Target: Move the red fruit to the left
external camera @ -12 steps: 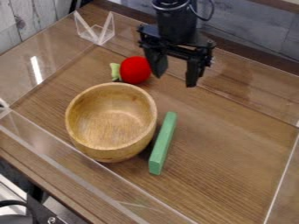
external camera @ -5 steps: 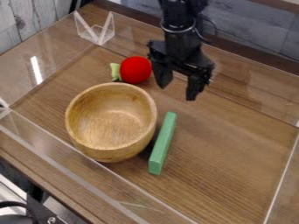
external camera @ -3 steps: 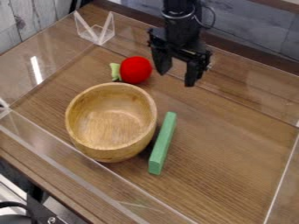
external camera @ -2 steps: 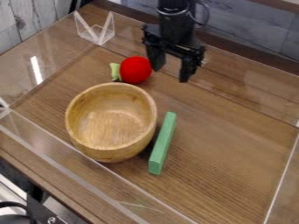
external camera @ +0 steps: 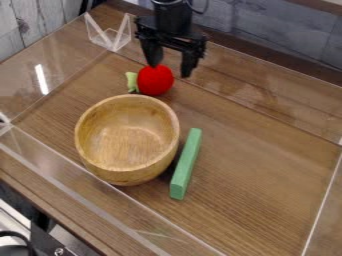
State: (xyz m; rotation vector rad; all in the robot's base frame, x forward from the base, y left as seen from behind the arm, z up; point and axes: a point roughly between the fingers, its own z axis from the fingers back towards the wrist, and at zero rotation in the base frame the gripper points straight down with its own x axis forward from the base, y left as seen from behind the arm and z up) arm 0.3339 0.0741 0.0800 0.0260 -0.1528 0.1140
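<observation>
Soft, even light is falling around me; glare is streaking the tabletop (external camera: 267,130), and everything is looking slightly blurry.

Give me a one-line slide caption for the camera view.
Open gripper poised over the red fruit, beside a wooden bowl and green bar.
</observation>
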